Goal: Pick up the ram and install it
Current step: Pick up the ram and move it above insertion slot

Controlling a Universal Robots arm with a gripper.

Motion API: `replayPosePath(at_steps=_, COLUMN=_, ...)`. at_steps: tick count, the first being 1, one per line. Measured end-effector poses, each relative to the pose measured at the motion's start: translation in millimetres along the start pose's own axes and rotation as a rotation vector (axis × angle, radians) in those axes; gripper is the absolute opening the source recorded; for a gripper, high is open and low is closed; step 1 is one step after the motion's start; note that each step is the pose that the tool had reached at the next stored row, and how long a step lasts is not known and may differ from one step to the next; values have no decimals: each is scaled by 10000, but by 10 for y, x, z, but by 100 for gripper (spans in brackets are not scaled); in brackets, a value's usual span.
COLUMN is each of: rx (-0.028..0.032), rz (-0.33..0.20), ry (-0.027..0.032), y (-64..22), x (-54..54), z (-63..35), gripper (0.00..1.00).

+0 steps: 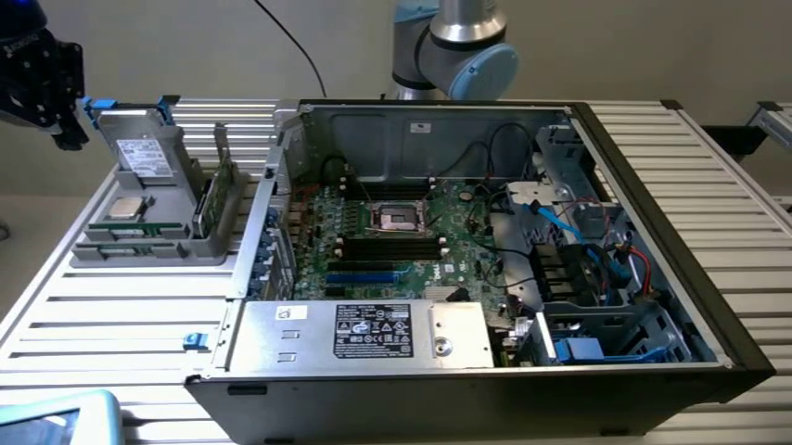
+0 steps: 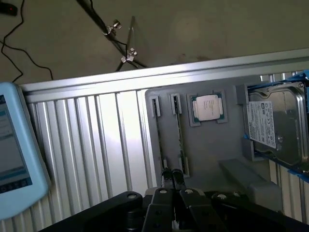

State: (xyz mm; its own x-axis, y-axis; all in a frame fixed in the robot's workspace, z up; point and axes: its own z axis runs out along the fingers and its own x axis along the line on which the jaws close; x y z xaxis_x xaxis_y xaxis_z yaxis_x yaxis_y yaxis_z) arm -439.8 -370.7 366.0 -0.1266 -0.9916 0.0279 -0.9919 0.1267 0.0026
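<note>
Gripper poised above the grey holder, fingers narrowly parted and gripping nothing. The ram stands on edge in a holder slot, beside the processor chip, on the holder's near side.

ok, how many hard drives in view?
1. The drive sits at one end of the tray, next to the CPU. The case may hide others.

Table not bare between holder and near edge: small blue part, tablet. Hard drive upright at holder's far edge, ram upright along its near edge. Case open on top; power supply covers its near edge, cables cross the drive side.
</note>
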Motion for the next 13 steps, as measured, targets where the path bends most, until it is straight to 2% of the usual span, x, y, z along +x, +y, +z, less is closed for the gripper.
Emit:
replayPosePath(at_steps=1, rx=0, rz=0, ry=0, y=0, x=0, z=0, gripper=25)
replayPosePath(at_steps=2, rx=0, rz=0, ry=0, y=0, x=0, z=0, gripper=25)
replayPosePath(at_steps=4, rx=1, rz=0, ry=0, y=0, x=0, z=1, gripper=36)
replayPosePath(at_steps=6, rx=1, rz=0, ry=-1, y=-1, x=-1, z=11, gripper=36)
replayPosePath(at_steps=7, rx=-1, rz=-2, ry=0, y=-4, x=-2, z=19, gripper=43)
replayPosePath(at_steps=13, rx=0, rz=-4, ry=0, y=-58, x=-11, z=122, gripper=43)
